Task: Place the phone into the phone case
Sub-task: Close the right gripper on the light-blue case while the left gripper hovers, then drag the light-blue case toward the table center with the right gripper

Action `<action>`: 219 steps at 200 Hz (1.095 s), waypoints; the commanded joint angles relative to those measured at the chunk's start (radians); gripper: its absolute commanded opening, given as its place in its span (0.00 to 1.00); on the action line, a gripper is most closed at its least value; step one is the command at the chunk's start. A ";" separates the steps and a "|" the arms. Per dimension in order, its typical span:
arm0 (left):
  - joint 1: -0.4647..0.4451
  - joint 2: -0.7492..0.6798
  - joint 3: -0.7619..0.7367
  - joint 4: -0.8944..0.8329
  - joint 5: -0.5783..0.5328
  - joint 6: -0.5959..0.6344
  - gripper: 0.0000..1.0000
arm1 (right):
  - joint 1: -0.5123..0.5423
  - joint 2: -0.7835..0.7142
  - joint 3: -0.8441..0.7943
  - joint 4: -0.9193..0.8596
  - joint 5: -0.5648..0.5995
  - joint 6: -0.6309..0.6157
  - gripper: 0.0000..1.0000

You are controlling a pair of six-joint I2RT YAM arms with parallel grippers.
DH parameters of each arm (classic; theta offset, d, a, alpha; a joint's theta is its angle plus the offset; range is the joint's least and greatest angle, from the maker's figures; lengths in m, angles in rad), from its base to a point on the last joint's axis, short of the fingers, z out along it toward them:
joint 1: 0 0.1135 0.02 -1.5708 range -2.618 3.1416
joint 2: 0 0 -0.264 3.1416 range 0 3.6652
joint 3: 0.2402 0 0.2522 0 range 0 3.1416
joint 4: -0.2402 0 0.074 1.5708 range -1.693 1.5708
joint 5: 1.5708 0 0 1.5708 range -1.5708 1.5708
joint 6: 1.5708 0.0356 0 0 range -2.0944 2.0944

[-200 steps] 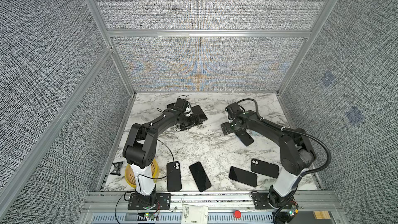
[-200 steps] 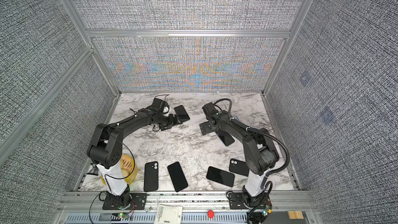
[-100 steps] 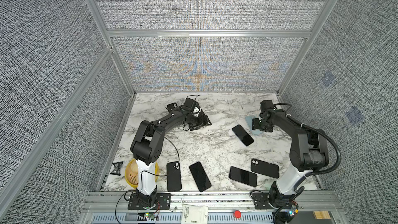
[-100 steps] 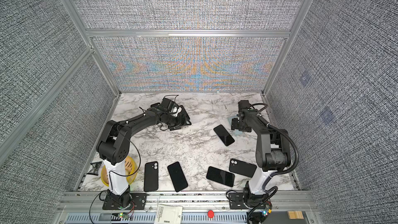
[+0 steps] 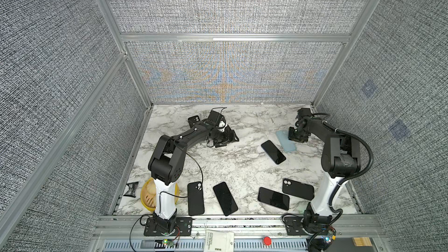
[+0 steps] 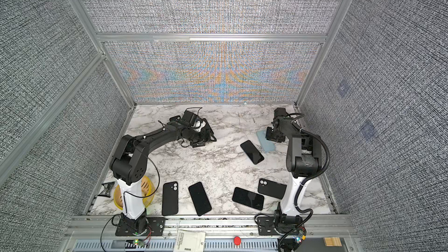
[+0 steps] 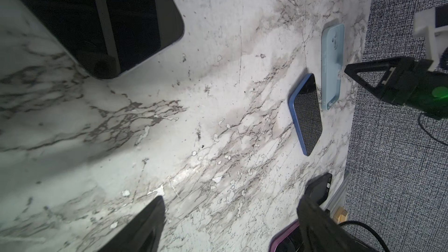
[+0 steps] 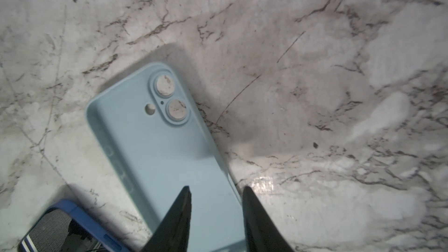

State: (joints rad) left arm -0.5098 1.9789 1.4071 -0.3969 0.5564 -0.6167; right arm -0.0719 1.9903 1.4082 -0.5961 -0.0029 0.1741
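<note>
right claw (image 8: 215,189) swung off phone (image 5: 273,152) to blue case (image 8: 164,146), narrowing astride its rim, not pinched yet | left claw (image 7: 232,209) released, empty | phone flat on worktop (image 5: 218,166) just beside blue case, uninserted | case grab likely next

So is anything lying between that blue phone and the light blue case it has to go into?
Nothing visible does. The blue phone lies flat beside the light blue case, only a strip of bare marble table between them. The right gripper is at the case, one finger either side of its long edge.
</note>
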 commanded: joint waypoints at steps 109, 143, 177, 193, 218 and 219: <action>-0.009 0.038 0.021 0.006 0.030 -0.009 0.86 | 0.005 0.064 0.012 -0.011 -0.035 0.039 0.06; -0.009 0.021 0.004 0.011 0.024 -0.010 0.85 | 0.006 0.043 0.000 0.005 -0.036 0.042 0.02; -0.010 0.012 -0.030 0.038 0.028 -0.029 0.85 | 0.019 -0.009 -0.007 -0.001 -0.041 0.039 0.00; -0.010 0.013 -0.036 0.044 0.030 -0.033 0.85 | 0.021 -0.047 -0.014 -0.008 -0.040 0.037 0.00; -0.010 -0.025 -0.042 0.054 0.033 -0.036 0.85 | 0.032 -0.102 -0.022 -0.032 -0.035 0.029 0.00; -0.010 -0.025 -0.042 0.054 0.033 -0.035 0.85 | 0.033 -0.104 -0.022 -0.032 -0.036 0.029 0.00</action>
State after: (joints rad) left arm -0.5201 1.9827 1.3651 -0.3763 0.5789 -0.6487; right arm -0.0490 1.9244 1.3911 -0.5945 -0.0338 0.2173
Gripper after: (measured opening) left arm 0.848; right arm 0.049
